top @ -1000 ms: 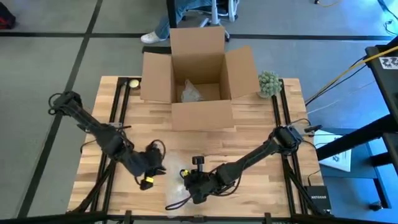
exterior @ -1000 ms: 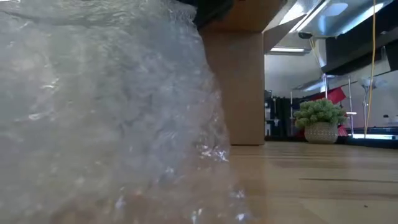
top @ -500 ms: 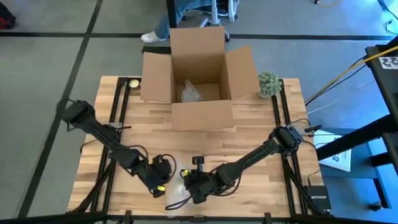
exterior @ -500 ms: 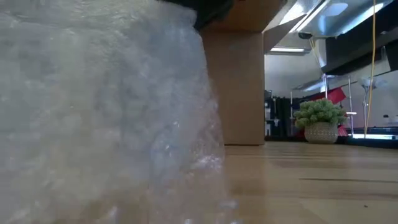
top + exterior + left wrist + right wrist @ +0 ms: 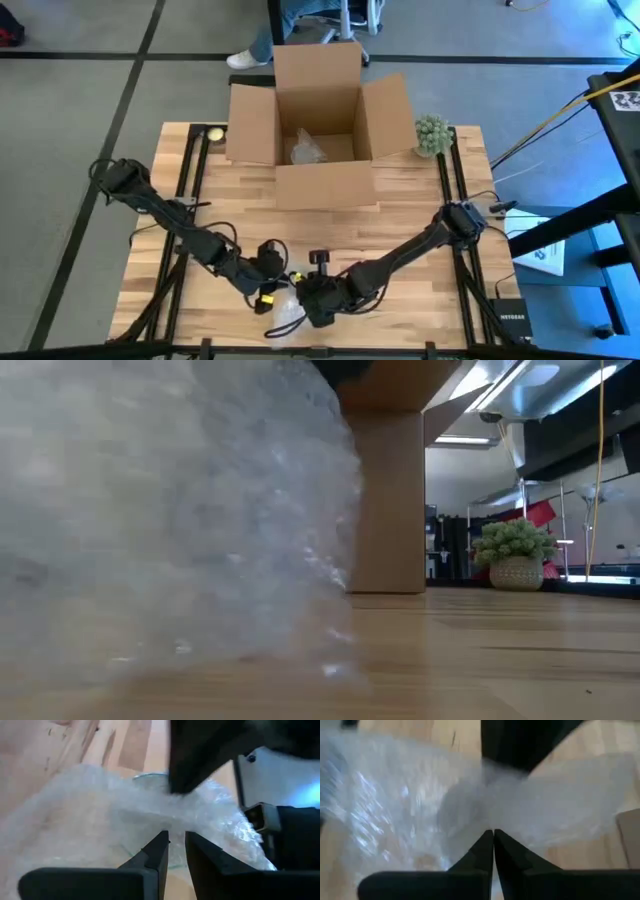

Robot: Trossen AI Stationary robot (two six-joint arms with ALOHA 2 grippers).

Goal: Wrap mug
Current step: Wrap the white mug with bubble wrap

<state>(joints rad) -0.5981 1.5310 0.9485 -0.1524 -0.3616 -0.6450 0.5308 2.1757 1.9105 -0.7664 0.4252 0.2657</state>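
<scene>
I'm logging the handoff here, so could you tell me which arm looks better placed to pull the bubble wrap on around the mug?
Probably the right. The right gripper is pinched shut on the bubble wrap, while the left gripper, slightly open, sits beside the wrap without gripping it.

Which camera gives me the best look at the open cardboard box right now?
The high view: it looks straight down into the cardboard box at the table's far edge, showing all four flaps and crumpled wrap inside. The low view shows only part of one brown side beside the bubble wrap. The right wrist view shows only a bit of the box, and the left wrist view none of it.
</scene>
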